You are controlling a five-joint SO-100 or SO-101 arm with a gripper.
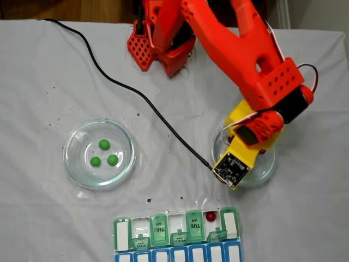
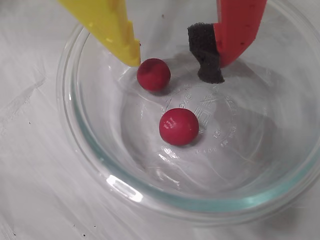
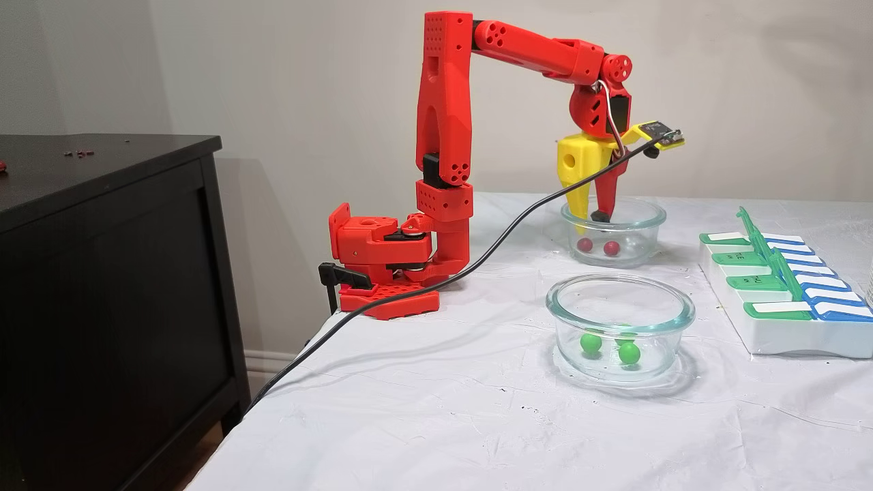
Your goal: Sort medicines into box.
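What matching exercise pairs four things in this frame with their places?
1. three green balls
2. two loose red balls
3. one red ball
4. open gripper

a. in the white pill organizer
b. right glass dish in the overhead fixed view
c. left glass dish in that view
d. above the upper red ball in the wrist view

1-c, 2-b, 3-a, 4-d

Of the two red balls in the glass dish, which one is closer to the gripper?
The upper red ball in the wrist view: it sits right at the tip of the yellow finger, within the open gripper. The other red ball lies nearer the dish centre.
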